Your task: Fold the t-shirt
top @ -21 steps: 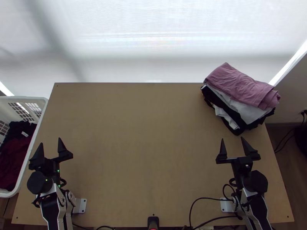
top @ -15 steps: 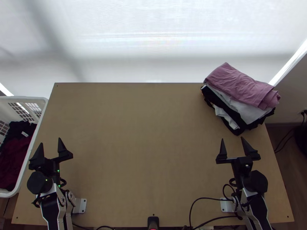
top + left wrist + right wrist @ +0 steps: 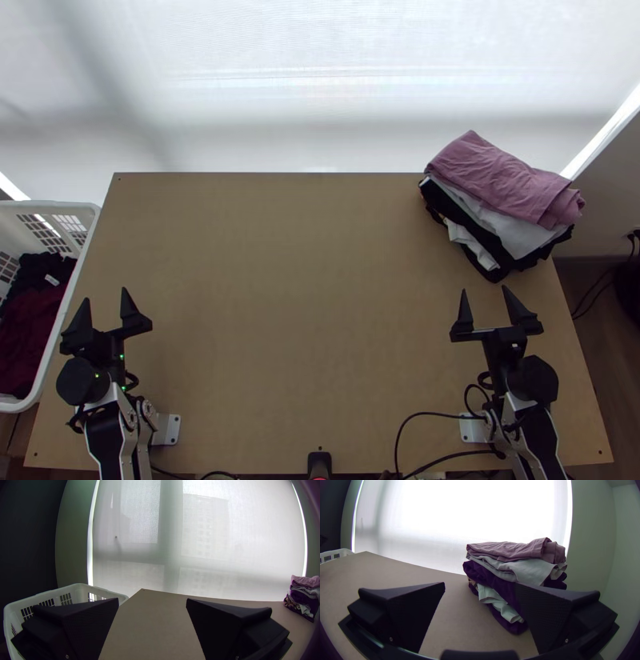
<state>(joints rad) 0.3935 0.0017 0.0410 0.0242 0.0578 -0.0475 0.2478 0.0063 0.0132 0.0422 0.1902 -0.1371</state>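
Note:
In the top view my left gripper [image 3: 104, 305] stands open at the table's left side, beside the basket, with nothing between its fingers. My right gripper [image 3: 486, 299] is open near the right side, just on the near side of a stack of folded clothes [image 3: 504, 184] with a pink piece on top. Dark red and black cloth [image 3: 32, 320] lies bunched in the basket. In the left wrist view the left gripper [image 3: 152, 600] has its fingers wide apart. The right wrist view has the right gripper [image 3: 480, 585] equally wide, the stack [image 3: 516, 551] beyond it.
A white laundry basket [image 3: 68, 340] stands against the table's left edge. The wooden table [image 3: 304, 288] stretches between the arms. Black cables [image 3: 436, 414] run along its near edge by the right arm's base, and a pale blind [image 3: 320, 80] hangs behind the far edge.

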